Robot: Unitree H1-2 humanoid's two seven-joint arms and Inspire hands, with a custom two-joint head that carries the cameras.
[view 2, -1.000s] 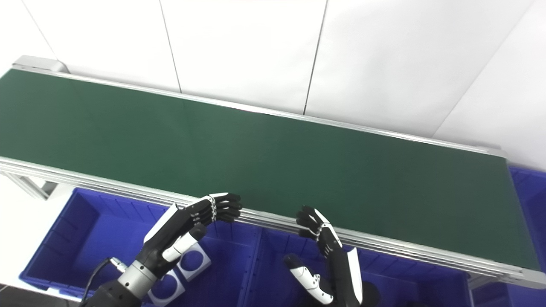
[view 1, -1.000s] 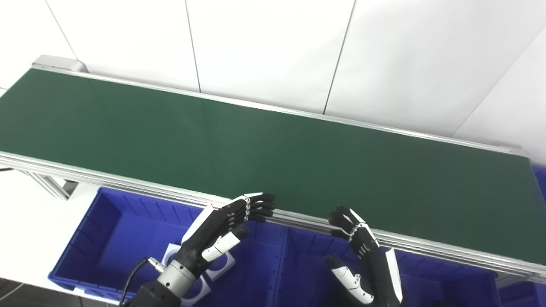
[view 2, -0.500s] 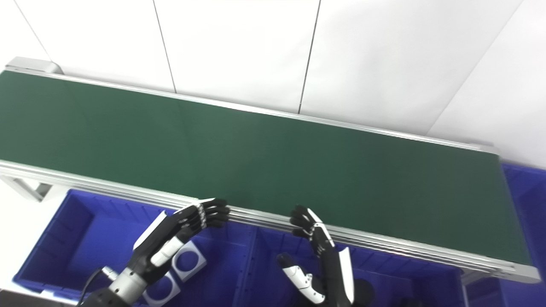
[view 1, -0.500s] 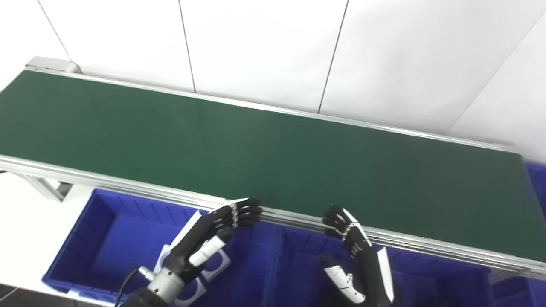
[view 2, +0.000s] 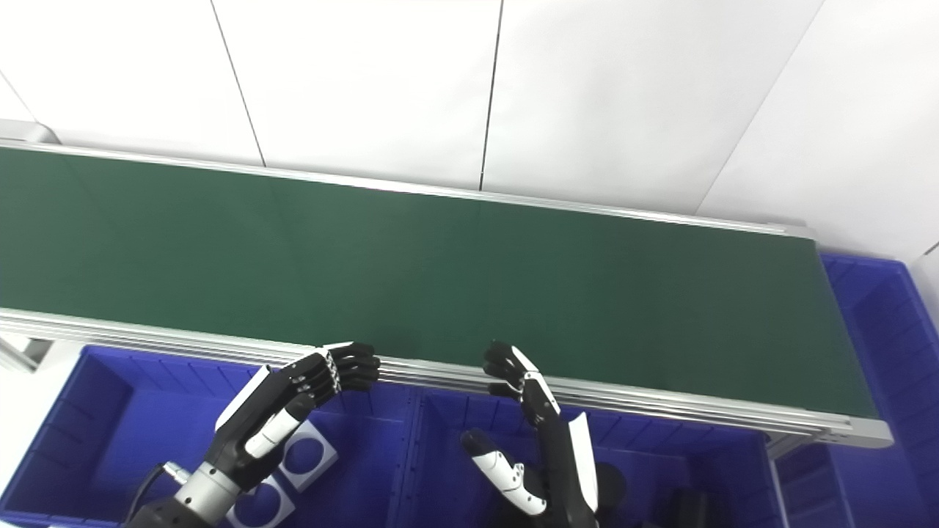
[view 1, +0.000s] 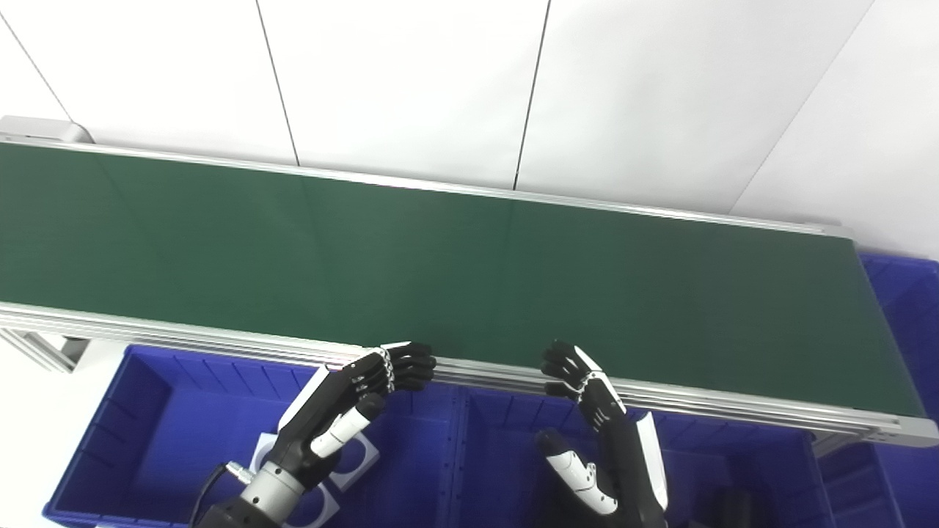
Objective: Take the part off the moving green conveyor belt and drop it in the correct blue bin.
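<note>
Left eye view: the green conveyor belt (view 1: 455,271) runs across the picture with a silver rail (view 1: 220,341) along its near edge and a white panelled wall (view 1: 411,81) behind it. No part shows on the belt. The left hand (view 1: 345,411) hangs over the left blue bin (view 1: 139,433), fingers apart and lightly curled, holding nothing, its fingertips (view 1: 418,363) at the near rail. The right hand (view 1: 601,433) is raised palm-inward over the middle blue bin (view 1: 499,455), fingers spread and empty, tips near the rail. White square plates with round holes (view 1: 352,458) lie in the left bin, partly hidden behind the left wrist. A third blue bin (view 1: 906,293) sits past the belt's right end.

Right eye view: the same scene from slightly to the right. The left hand (view 2: 279,418) and right hand (view 2: 539,440) are both open and empty at the rail. The plates (view 2: 304,455) show just beside the left hand. Dark parts (view 2: 682,506) lie in the bin at the bottom right, too dim to make out.
</note>
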